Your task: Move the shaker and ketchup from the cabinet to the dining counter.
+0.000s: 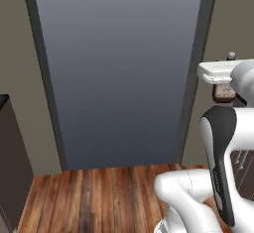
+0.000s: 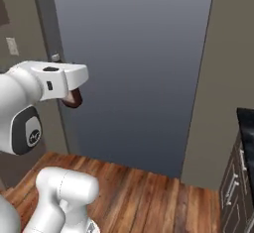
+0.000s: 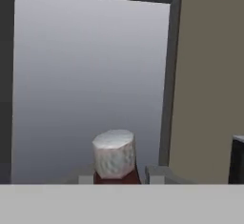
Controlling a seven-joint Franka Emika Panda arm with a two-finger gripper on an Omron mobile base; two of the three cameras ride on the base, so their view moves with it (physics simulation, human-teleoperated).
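Observation:
My gripper (image 3: 116, 175) is shut on the ketchup (image 3: 114, 163): a reddish-brown bottle whose pale cap stands up between the two fingertips (image 3: 158, 174). From the right base view the ketchup (image 2: 74, 98) hangs dark red under the white hand, held in the air in front of a grey doorway. In the left base view the gripper (image 1: 224, 94) with the ketchup (image 1: 223, 92) sits at the right edge, partly hidden by the arm. The shaker, the cabinet and the dining counter are out of view.
A tall grey panel in a dark frame (image 1: 119, 73) faces me, with beige wall on both sides. Wooden floor (image 1: 99, 197) lies in front of it. A black-topped drawer unit (image 2: 243, 172) stands at the right, and a dark unit (image 1: 7, 162) at the left.

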